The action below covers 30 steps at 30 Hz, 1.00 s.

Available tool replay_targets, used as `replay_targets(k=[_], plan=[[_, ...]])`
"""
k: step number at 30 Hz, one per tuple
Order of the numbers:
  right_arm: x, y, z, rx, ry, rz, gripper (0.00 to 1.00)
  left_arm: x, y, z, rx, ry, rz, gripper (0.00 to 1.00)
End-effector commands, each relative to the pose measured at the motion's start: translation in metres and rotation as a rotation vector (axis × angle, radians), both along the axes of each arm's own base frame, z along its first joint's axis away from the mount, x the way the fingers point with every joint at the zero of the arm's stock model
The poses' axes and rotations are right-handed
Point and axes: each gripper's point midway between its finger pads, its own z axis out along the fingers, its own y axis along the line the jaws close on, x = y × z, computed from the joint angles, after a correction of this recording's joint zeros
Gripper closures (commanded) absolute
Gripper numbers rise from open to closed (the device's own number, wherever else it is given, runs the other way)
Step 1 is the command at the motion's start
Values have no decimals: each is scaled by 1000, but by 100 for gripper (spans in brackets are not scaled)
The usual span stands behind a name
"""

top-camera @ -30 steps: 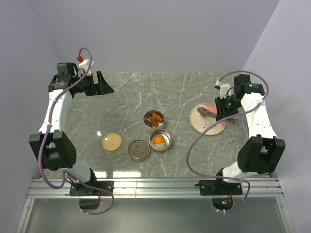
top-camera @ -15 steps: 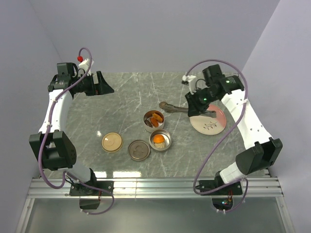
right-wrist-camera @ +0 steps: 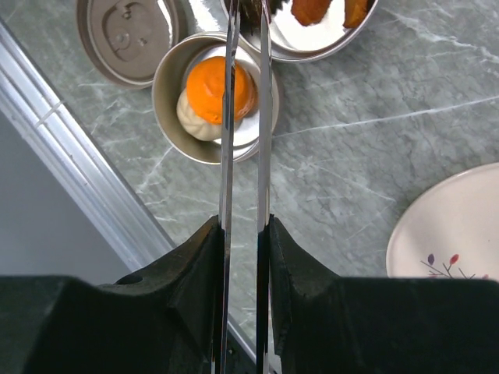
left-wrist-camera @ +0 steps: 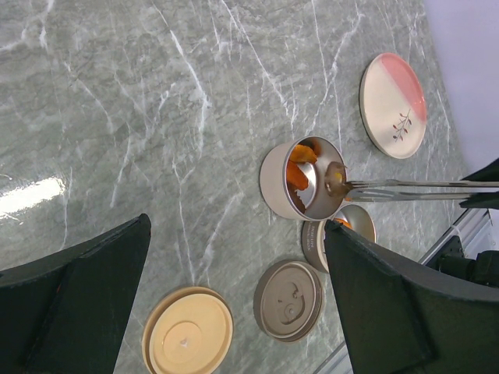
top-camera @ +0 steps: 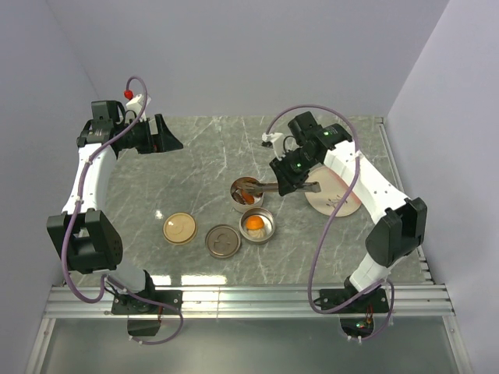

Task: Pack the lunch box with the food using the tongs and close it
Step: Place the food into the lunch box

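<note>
A small brown bit sits at the tips of the tongs, over the inside of the farther tin, which already has reddish-brown sausage pieces in it. The nearer tin, just beside it, holds an orange chunk on a pale round piece. The plate off to the right looks bare where visible

Key relation: the farther tin lies to the robot's left of the right end effector. The tongs' long axis runs straight that way, approx parallel to the near edge of the counter, tips leading. So the drop spot is right under the tips. Next move, by my guess, is a small dip & letting the tongs spring apart, no further reach needed. R arm is the only one near; L arm is well apart at the far-left corner

Right end effector: fingers part-closed, squeezing the two tong arms partway along, arms nearly parallel w/ a thin gap btwn them. It grips only the tongs, touching no tin or food itself. Left end effector: spread wide, holding nothing

The tan lid & brown lid lie flat on the counter left of the nearer tin, both off, so closing is not yet done
</note>
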Motion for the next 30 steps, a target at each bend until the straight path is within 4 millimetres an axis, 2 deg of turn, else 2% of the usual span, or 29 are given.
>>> replay_targets(k=[1,8,15,18,22,24,27,28,30], plan=[[13,6,-1,13,-42,-21,70,1,-3,16,-4,-42,-14,1],[19,11,-8,4,-27,-32,67,3,-4,13,-12,-39,-12,0],[20,14,-5,13,-28,-33,54,5,-2,16,-1,-42,-6,1],[18,16,4,37,-34,-24,50,5,-1,16,6,-43,-8,1],[18,15,22,72,-80,-46,51,1,1,18,24,-46,-7,1],[21,11,30,88,-105,-71,52,-1,1,22,34,-58,-6,1],[29,-7,45,125,-138,-140,52,-4,2,25,49,-77,0,1],[36,-22,51,136,-153,-189,52,-4,3,26,52,-79,1,1],[43,-40,55,146,-162,-241,52,-7,2,27,53,-85,-5,1]])
